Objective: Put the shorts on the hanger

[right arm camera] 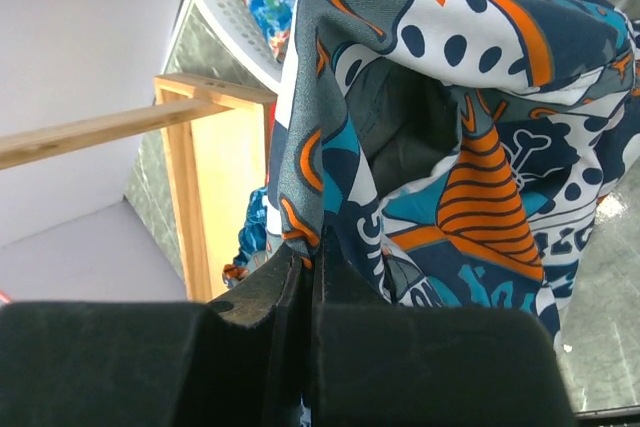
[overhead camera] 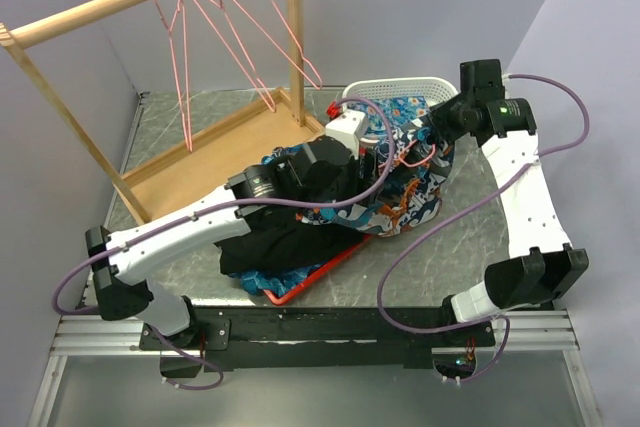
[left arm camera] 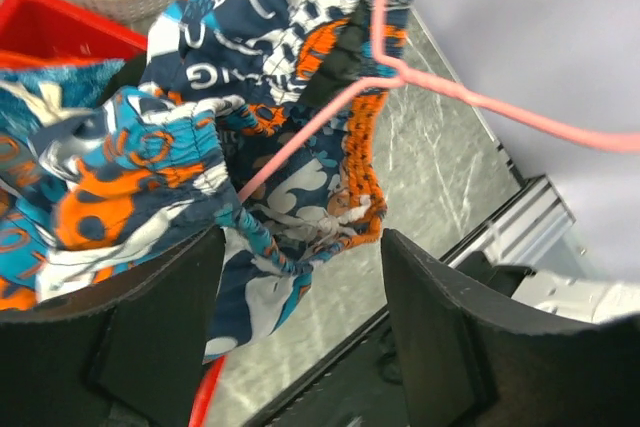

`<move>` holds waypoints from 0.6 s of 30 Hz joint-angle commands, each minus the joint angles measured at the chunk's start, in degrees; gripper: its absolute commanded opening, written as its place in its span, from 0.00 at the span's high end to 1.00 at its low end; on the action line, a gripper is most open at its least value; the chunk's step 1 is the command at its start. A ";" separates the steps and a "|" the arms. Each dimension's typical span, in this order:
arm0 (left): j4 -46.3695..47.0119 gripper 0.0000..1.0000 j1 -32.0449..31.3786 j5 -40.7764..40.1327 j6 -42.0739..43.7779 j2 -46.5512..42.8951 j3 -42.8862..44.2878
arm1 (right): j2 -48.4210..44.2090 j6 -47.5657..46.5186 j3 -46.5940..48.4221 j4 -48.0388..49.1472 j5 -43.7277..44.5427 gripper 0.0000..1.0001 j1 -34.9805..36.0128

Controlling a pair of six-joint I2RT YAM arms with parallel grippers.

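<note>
Shorts (overhead camera: pixel 405 197): bunched in the air around the hanger (left arm camera: pixel 470 97), with the lower folds hanging clear of the table. The white basket (overhead camera: pixel 395 85) stands just beyond the hanger.

Right fingers (right arm camera: pixel 400 357): closed on a fold of the shorts. They carry the fabric from the right side of the hanger.

Left fingers (left arm camera: pixel 150 337): spread wide, gripping nothing. One finger touches a gathered clump of fabric. The gap between the fingers faces the hanger directly.

Critical relation: in the left wrist view the gathered waistband (left arm camera: pixel 360 147) hangs just ahead of the left fingers and runs roughly top to bottom. One straight arm of the hanger crosses it on a diagonal and disappears into the fabric, toward the side of the finger that touches the clump. The other arm runs clear of the cloth to the opposite side. Whether the buried arm lies inside the waist opening or only behind a fold cannot be determined. What supports the hanger is also not visible.

Judgement: the left arm is the nearer to the free waistband. The next move likely requires those fingers to close on the waistband and draw it along the exposed arm of the hanger.
</note>
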 commanded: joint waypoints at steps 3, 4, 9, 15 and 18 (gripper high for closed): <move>0.41 0.32 -0.03 3.62 12.02 -8.26 -1.07 | 1.09 0.13 -0.85 2.60 -1.74 1.00 -0.31; -0.11 0.33 -0.11 3.19 13.00 -8.80 -2.64 | 1.79 0.04 -0.76 2.42 -3.04 1.00 -0.22; -2.04 0.36 -3.00 -2.87 20.64 -12.14 -8.18 | 3.64 -0.83 0.20 0.67 -4.28 1.00 -0.22; -0.12 0.36 -7.67 -13.59 27.16 -11.01 -15.66 | 6.10 -1.98 1.79 -1.44 -5.43 1.00 -0.13; 1.63 0.34 -7.67 -13.78 29.00 -9.60 -17.24 | 5.67 -2.24 1.09 -1.10 -5.69 1.00 -0.13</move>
